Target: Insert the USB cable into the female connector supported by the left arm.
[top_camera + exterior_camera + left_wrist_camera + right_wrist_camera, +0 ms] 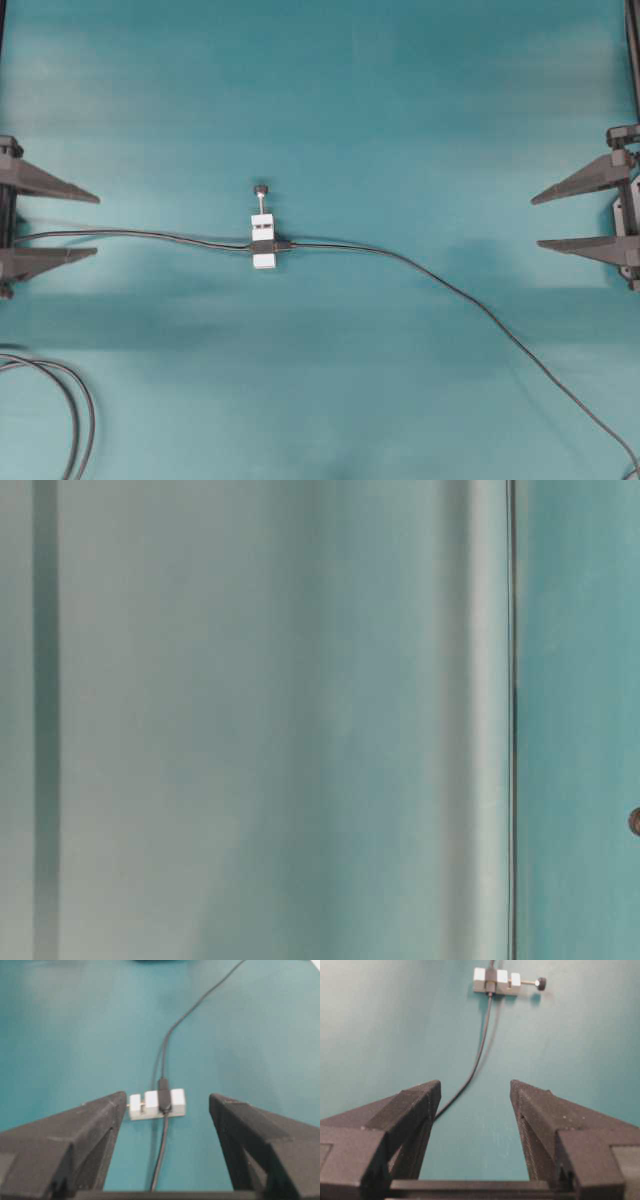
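Observation:
The female connector [264, 259], a dark piece held in a small white clamp with a knobbed screw [261, 189], lies flat on the teal table mid-scene. Its own thin cable [130, 234] runs left, passing between my left gripper's fingers. The USB cable [450, 290] comes from the lower right, and its dark plug [163, 1091] meets the connector. My left gripper [97, 225] is open at the left edge, well short of the clamp [177, 1100]. My right gripper [535, 222] is open at the right edge, far from the clamp [480, 975], holding nothing.
Looped double dark cables [75, 410] lie at the lower left corner. The USB cable crosses the table's right half diagonally and passes under my right gripper's [475, 1082] left finger in its wrist view. The table-level view shows blurred teal surfaces, a thin dark vertical line and a dark round thing at the right edge.

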`<state>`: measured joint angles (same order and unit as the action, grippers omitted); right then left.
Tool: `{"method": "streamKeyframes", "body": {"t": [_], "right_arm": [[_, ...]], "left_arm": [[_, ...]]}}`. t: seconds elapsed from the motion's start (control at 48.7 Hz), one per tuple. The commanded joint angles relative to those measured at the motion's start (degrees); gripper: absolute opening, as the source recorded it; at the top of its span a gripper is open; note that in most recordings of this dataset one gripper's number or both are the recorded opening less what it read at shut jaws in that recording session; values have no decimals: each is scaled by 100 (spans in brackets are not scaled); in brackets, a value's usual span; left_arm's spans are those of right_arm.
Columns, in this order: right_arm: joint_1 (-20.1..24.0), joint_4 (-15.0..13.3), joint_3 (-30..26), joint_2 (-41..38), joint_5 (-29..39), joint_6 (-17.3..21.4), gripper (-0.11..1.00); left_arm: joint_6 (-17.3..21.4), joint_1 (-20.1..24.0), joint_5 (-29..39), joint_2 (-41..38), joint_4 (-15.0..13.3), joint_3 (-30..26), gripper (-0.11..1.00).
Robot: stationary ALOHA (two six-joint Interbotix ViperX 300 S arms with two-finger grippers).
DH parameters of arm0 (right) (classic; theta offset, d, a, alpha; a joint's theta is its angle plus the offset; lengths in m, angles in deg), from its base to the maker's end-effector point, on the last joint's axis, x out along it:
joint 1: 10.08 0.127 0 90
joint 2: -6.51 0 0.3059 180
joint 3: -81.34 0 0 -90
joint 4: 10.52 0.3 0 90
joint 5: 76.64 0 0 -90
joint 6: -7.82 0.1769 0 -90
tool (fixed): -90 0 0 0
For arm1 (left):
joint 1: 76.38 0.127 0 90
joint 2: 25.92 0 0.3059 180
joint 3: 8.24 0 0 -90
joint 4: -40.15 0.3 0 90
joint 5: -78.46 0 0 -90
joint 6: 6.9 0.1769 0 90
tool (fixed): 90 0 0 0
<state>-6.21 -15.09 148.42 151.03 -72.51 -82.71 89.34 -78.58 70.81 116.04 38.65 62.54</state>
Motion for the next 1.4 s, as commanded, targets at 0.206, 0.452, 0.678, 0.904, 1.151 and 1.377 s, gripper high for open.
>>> {"method": "streamKeyframes", "body": {"t": [0.206,0.452,0.678,0.904,1.151,1.377], "right_arm": [[18,-18,211,-35,-18,97,63],[18,-9,369,-35,-70,123,63],[18,-18,387,-35,-105,132,63],[18,-9,387,-44,-105,123,63],[18,-18,396,-35,-105,123,63],[18,-9,396,-35,-105,123,63]], "left_arm": [[62,-105,-26,-44,18,35,77],[35,-105,-26,-44,18,176,77],[26,-105,-26,-44,18,290,77],[35,-105,-26,-44,18,299,77],[44,-105,-26,-44,18,264,77],[44,-105,-26,-44,18,264,77]]}}
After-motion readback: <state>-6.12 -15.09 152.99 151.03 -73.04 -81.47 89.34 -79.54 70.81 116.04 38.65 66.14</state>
